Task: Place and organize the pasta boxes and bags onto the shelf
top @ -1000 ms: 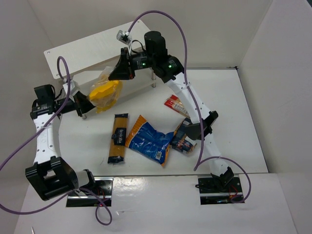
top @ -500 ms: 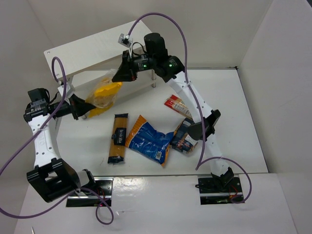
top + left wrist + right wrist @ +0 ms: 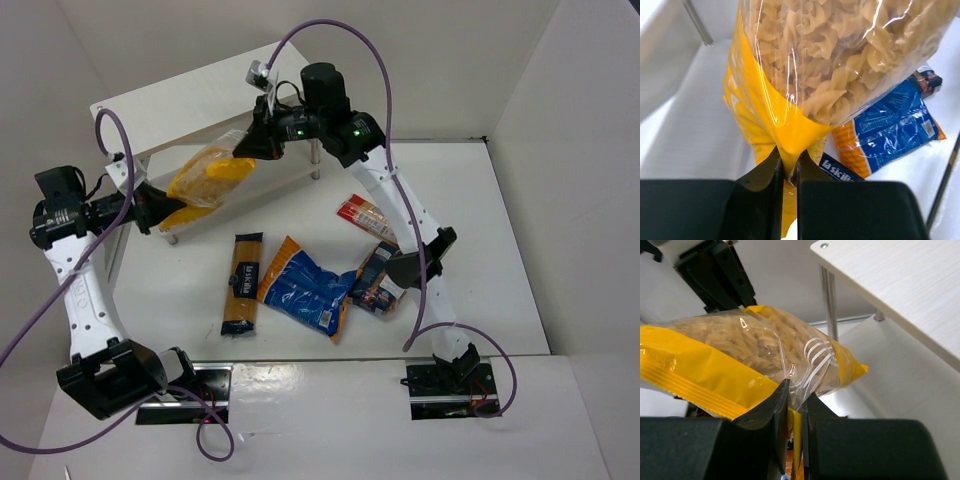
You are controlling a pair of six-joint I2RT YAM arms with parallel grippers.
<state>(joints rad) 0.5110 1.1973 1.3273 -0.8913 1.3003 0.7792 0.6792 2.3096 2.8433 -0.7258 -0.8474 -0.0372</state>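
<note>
Both grippers hold the yellow-and-clear bag of short pasta [image 3: 205, 176] in the air in front of the white shelf [image 3: 190, 95]. My left gripper [image 3: 163, 212] is shut on the bag's yellow lower end [image 3: 790, 135]. My right gripper [image 3: 247, 147] is shut on its clear upper edge [image 3: 800, 390]. On the table lie the long orange-dark spaghetti packet [image 3: 241, 283], the blue crinkly bag [image 3: 308, 287], the dark blue box [image 3: 377, 281] and the slim red-clear packet [image 3: 362, 217].
The shelf's thin metal legs [image 3: 316, 160] stand close behind the bag; one leg [image 3: 829, 300] and the top board's upper face show in the right wrist view. White walls enclose the table. Purple cables [image 3: 350, 40] loop over the arms.
The left gripper has carried its end of the bag up and leftward; the right gripper has hardly moved. The left arm has swung further left and back; the bag is now stretched longer between them. The packages on the table have not moved.
</note>
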